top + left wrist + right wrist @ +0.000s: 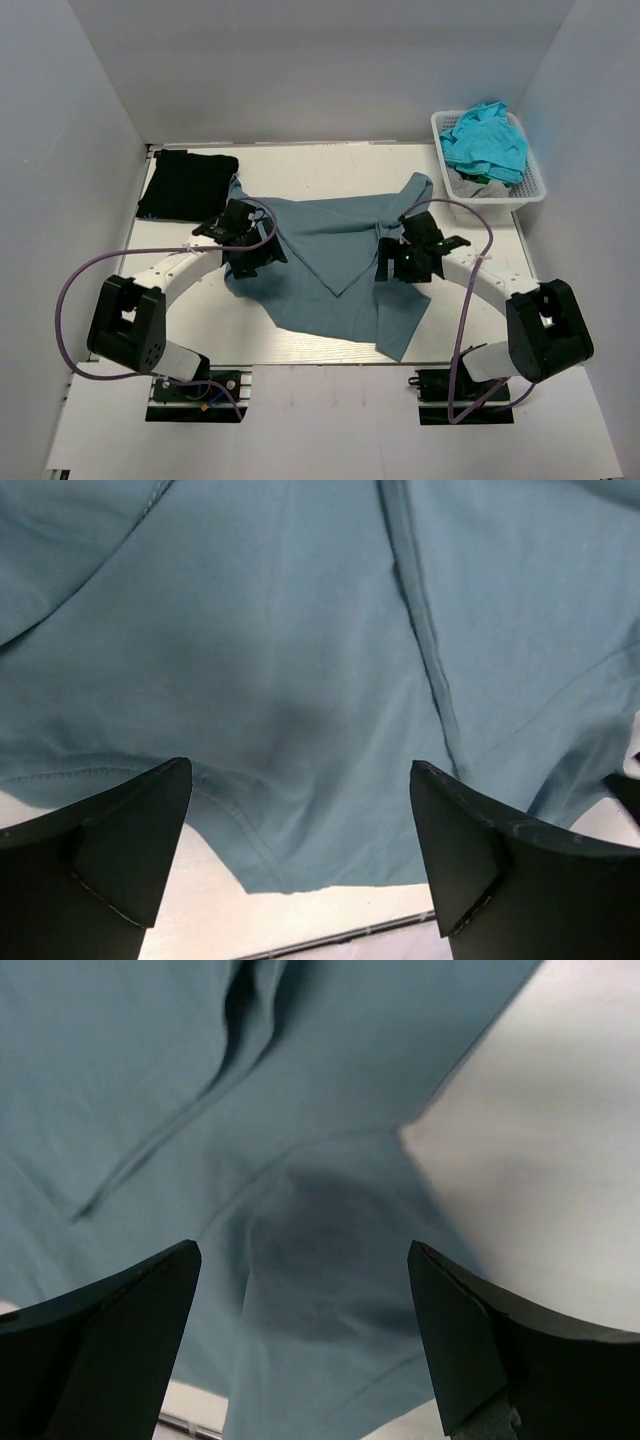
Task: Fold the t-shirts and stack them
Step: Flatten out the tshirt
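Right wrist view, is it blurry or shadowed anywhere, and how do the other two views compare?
Right wrist view: soft focus, with a dark shadow patch on the slate-blue shirt and the bare table washed out pale; left wrist view: sharper, the shirt's stitching readable, only a faint shadow mid-frame; top view: even light, no glare, everything crisp.

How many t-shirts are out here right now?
3 at least: a slate-blue shirt spread mid-table, a black shirt folded at the far left corner, and turquoise cloth heaped in the white basket far right, which may hide more shirts.
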Robot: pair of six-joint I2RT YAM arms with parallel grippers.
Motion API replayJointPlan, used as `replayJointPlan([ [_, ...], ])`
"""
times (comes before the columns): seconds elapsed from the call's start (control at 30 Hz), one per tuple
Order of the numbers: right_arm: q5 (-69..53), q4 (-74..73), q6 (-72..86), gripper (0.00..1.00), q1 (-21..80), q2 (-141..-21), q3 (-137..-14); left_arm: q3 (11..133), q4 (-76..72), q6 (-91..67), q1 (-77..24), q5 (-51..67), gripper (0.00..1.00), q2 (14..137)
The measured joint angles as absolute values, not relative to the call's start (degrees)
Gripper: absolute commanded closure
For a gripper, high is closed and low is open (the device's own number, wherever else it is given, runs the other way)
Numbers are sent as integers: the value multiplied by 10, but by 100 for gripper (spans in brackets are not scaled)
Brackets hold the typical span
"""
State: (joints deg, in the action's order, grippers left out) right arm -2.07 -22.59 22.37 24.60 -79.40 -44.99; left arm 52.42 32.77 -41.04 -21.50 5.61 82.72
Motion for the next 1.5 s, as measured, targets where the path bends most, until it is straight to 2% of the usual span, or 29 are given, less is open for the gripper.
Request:
replayJointPlan([
  [0.27, -51, -218, 242, 10, 305, -765, -373, 509, 283, -423, -211, 41, 0, 911],
  [0.47, -95, -214, 270, 10, 370, -704, -325, 526, 327, -430, -195, -56, 0, 919],
  [0.6, -139, -291, 289, 10, 452, -672, -316, 526, 379, -436, -173, -119, 0, 915],
  [0.73, -127, -421, 280, 10, 510, -676, -402, 548, 443, -438, -159, -147, 0, 896],
  [0.87, -65, -435, 245, 10, 549, -729, -569, 590, 474, -439, -157, -151, 0, 859],
  [0.97, -19, -414, 215, 10, 571, -789, -635, 605, 474, -439, -157, -128, 0, 818],
  [1.1, 30, -374, 178, 10, 600, -887, -659, 593, 451, -440, -157, -82, 0, 770],
  [1.23, 61, -354, 157, 17, 613, -963, -663, 564, 442, -443, -157, -52, 0, 762],
  [1.5, 94, -292, 141, 21, 620, -1039, -688, 511, 438, -449, -157, -19, 0, 762],
])
